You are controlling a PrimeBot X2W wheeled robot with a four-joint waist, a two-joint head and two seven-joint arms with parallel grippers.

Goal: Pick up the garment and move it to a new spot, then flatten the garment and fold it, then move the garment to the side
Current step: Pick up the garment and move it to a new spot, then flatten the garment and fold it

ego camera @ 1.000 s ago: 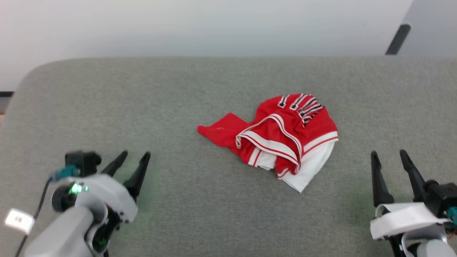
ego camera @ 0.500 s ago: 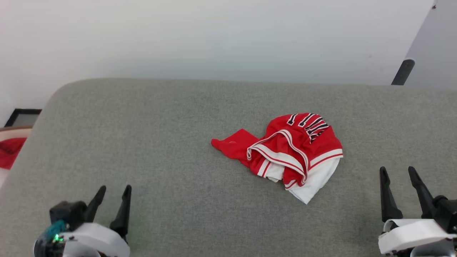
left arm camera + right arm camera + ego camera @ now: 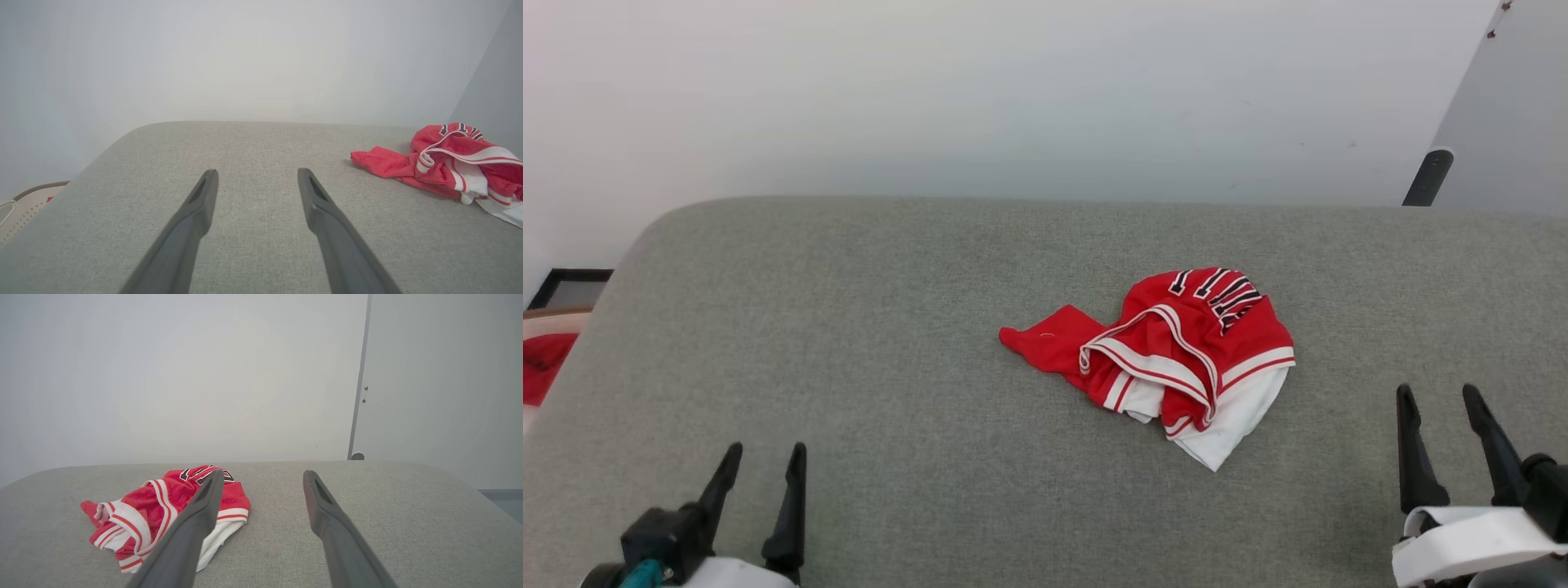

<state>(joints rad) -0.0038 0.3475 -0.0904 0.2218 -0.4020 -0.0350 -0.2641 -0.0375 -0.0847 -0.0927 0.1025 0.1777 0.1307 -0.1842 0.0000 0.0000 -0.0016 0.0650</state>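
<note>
The left gripper hovers at the front-left corner of the grey fabric worktop, its 2 fingers spread wide and empty. The garment lies crumpled right of centre, white inside showing. At the front-right edge, the right gripper is also wide and empty, near the garment but apart from it.

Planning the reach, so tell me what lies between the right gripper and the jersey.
Just bare grey padding lies between the right gripper and the jersey. The head view shows that stretch plainly.
</note>
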